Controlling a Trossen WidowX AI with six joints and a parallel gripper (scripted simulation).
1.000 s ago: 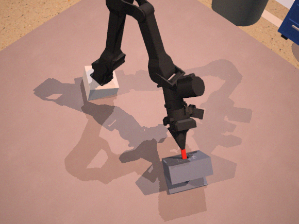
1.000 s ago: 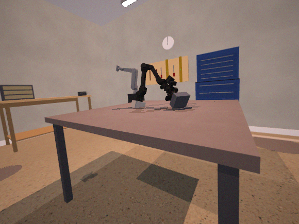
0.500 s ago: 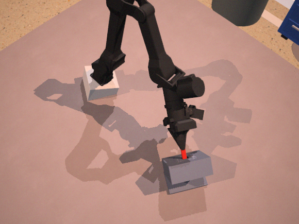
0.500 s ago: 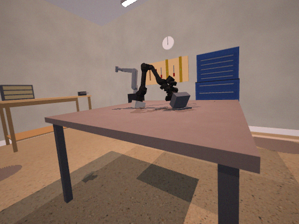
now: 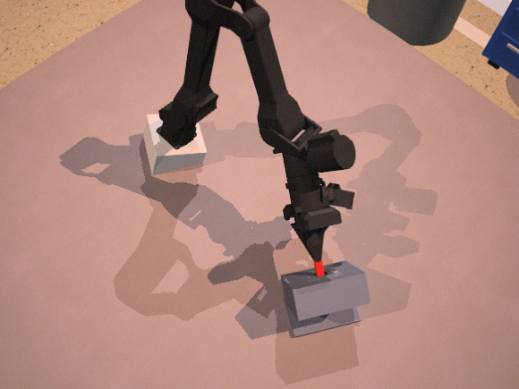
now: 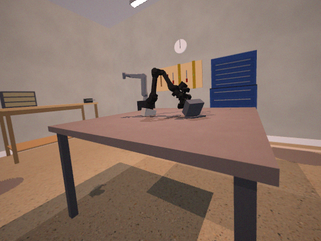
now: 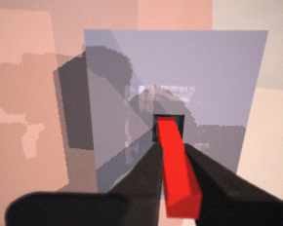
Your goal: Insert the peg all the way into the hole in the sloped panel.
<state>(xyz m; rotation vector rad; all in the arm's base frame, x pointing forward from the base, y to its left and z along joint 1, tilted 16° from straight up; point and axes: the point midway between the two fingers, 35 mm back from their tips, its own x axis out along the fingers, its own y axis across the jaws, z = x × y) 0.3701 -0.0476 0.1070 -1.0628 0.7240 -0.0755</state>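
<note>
My gripper (image 5: 317,255) is shut on the red peg (image 5: 319,267) and points down at the grey sloped panel (image 5: 326,292) near the table's front right. In the wrist view the red peg (image 7: 175,163) runs forward between my two dark fingers, and its far end sits in the dark square hole (image 7: 169,128) of the grey panel (image 7: 195,93). Part of the peg still shows outside the hole. In the exterior view the gripper (image 6: 181,103) is just behind the panel block (image 6: 192,107), and the peg is hidden there.
The arm's white base block (image 5: 174,149) stands at the left of the table. A grey cylinder (image 5: 418,3) and a blue cabinet (image 5: 503,41) stand off the table at the back right. A wooden side table (image 6: 33,108) stands far left.
</note>
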